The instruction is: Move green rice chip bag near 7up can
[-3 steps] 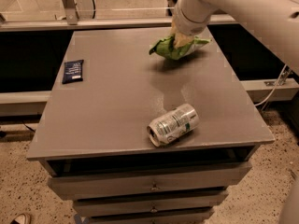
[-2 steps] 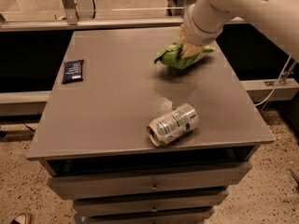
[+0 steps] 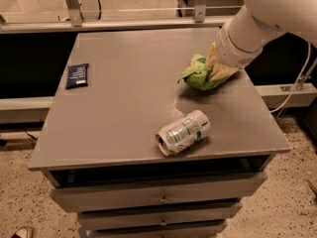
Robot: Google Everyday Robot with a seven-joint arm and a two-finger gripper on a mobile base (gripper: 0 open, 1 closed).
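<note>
The green rice chip bag is crumpled and held just above the grey table top at the right middle. My gripper is shut on the bag's right side, below the white arm coming in from the upper right; its fingers are mostly hidden by the bag and the wrist. The 7up can, silver-white with green markings, lies on its side near the table's front edge. It is in front of the bag and slightly left, and a stretch of bare table separates the two.
A small flat dark blue packet lies at the table's left side. The table stands over drawers. A glass-railed ledge runs behind it, a lower shelf on both sides. A cable hangs at the right.
The arm has carried the green bag from the table's far right part forward and slightly right, closer to the can. The can and blue packet have not moved.
</note>
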